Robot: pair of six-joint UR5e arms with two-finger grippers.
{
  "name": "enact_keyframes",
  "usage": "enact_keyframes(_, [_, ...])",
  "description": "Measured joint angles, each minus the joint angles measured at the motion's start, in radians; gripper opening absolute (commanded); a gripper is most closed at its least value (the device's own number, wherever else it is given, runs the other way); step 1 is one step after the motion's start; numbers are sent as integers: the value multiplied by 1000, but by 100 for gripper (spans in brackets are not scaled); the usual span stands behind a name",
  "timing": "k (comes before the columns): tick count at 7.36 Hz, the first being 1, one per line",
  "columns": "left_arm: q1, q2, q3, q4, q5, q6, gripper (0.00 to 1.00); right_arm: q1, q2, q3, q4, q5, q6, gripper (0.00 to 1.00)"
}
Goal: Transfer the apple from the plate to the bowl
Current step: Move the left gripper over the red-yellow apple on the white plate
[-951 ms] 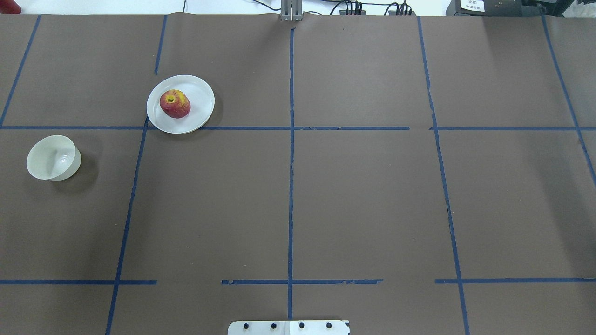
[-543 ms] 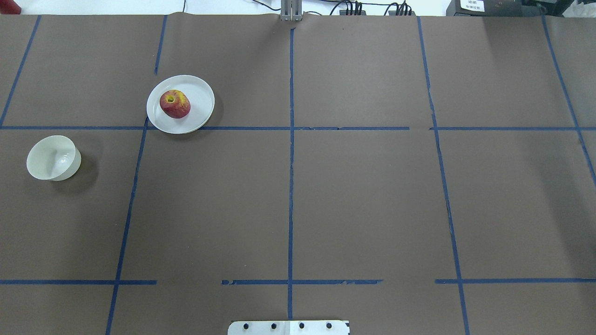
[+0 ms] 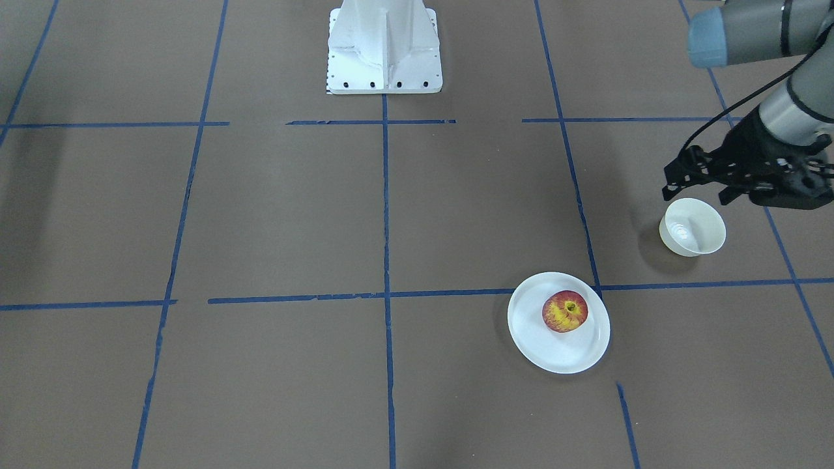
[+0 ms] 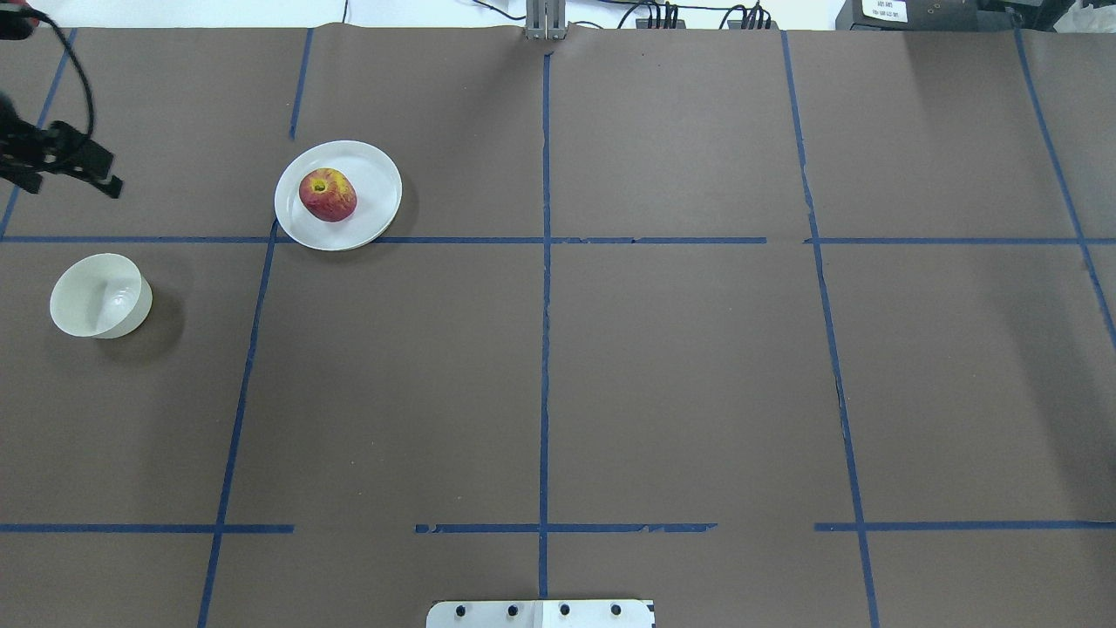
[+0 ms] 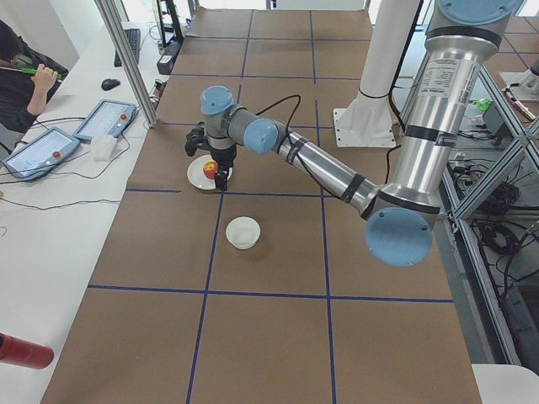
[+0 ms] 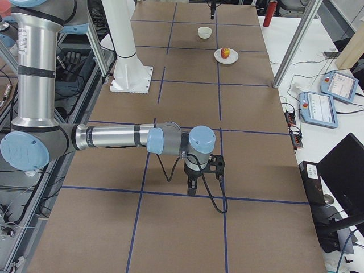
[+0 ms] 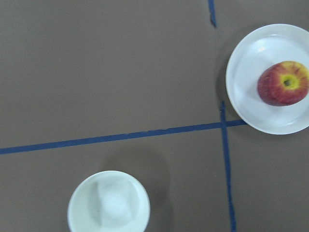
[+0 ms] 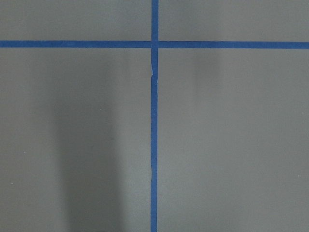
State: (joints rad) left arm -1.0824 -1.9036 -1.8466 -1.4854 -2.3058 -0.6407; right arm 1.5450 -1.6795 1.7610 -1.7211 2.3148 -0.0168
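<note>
One apple (image 4: pixel 328 194), one plate (image 4: pixel 377 171), one bowl (image 4: pixel 87 296), two arms, two pincers. Apple is red with yellow around the stem dimple and sits on the plate, a bit off centre, stem dimple up. Bowl holds nothing and stands apart from the plate, across a blue tape line (image 4: pixel 253 349), nearer the robot's side of the tabletop (image 4: pixel 680 366). Left pincer (image 4: pixel 74 179) hangs raised over the tabletop near bowl and plate, touching neither; its fingers are spread wide with nothing between them. The left wrist view looks straight down on both bowl and plate with apple. Right pincer (image 6: pixel 203 181) shows only in the right side view, raised over bare brown paper well away from the dishes; it is spread wide, and the right wrist view gives only one tape crossing. One white pedestal (image 3: pixel 384 45) at the robot's edge. Two teach pendants (image 5: pixel 105 119) on the side bench, screens too small to read. One white label (image 4: pixel 884 10) on a dark box past the far edge, with print on it that is not legible. One red cylinder (image 5: pixel 25 352) on the bench, no readable marking. No brand legible on apple, plate or bowl.
</note>
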Motion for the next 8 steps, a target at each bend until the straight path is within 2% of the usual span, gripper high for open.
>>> enact_keyframes(3, [90,-249,270,-18,24,-155,100,0,0,0,0,0,0,100])
enact_keyframes(4, [100,-289,346,-58,48,-167,100,0,0,0,0,0,0,100])
enact_keyframes(6, [109,-313,484,-222,72,-214,100,0,0,0,0,0,0,100])
enact_keyframes(8, [114,-321,565,-326,80,-242,100,0,0,0,0,0,0,100])
